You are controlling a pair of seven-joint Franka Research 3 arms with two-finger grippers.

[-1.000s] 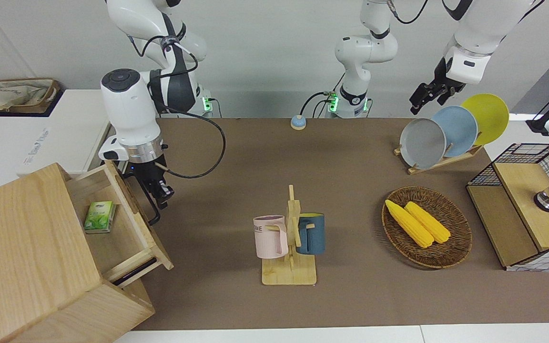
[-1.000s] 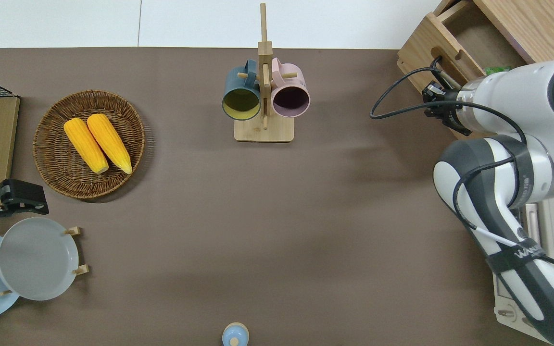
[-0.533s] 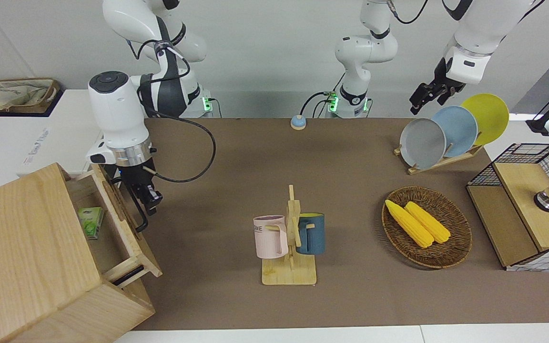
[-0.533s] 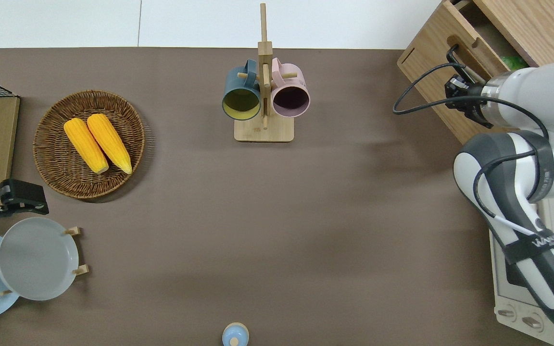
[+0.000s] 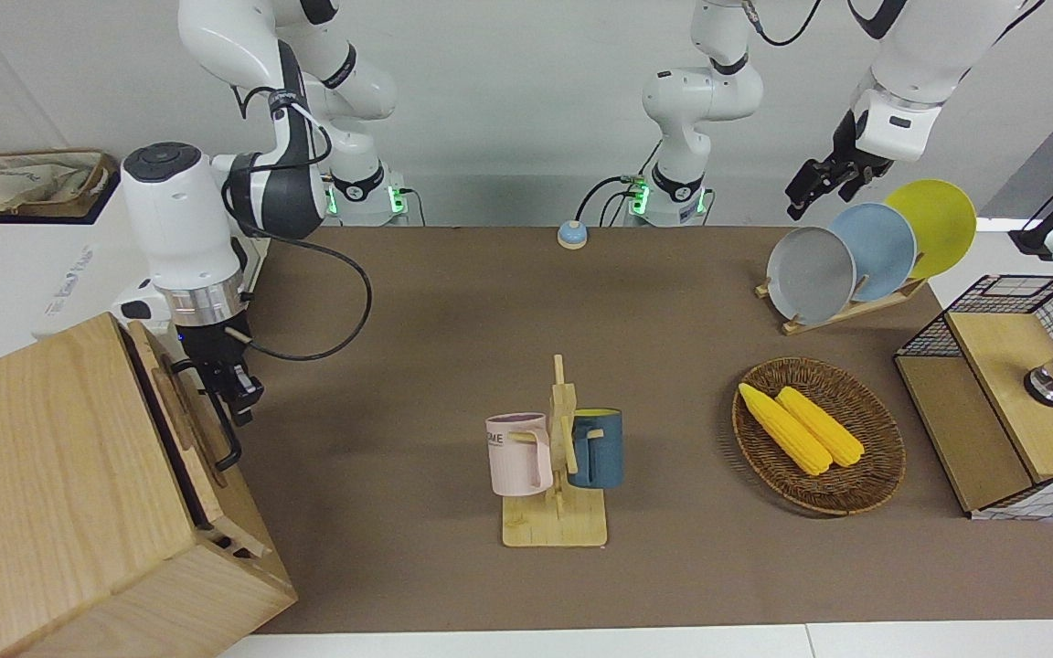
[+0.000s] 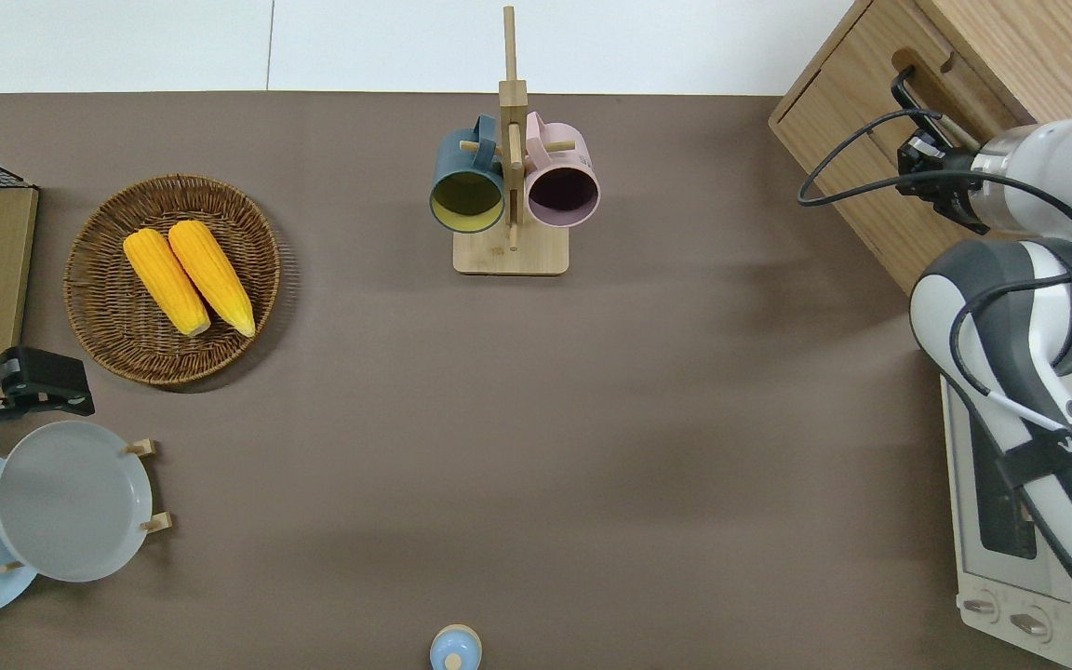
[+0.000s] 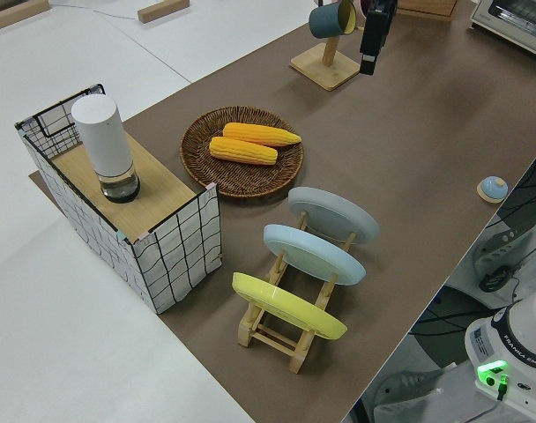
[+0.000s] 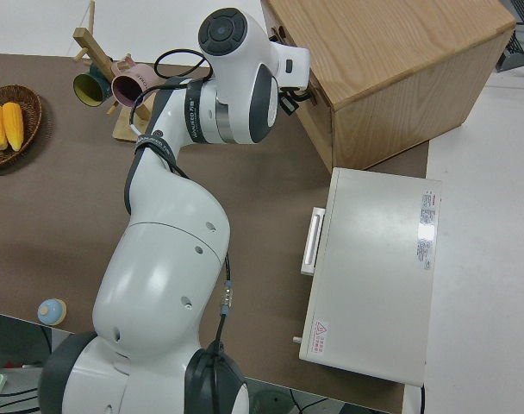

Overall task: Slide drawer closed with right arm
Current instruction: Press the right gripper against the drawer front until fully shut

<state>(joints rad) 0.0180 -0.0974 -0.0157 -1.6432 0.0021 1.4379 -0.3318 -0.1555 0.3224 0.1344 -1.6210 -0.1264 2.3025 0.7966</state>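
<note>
Brown table [image 5: 673, 302], white wall, drawer [image 5: 181, 422] still slightly out of box, right hand [image 5: 236, 400] at its handle, finger spread unclear

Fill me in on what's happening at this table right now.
The right arm's gripper is at the black handle of the drawer in the big wooden box. The drawer looks nearly pushed in, its front still a little out from the box. The left arm is parked. Two mugs hang on a rack mid-table, untouched.

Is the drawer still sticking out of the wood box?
Yes, a little: in the front view the drawer still sticks out of the box, with the right gripper at its handle.
</note>
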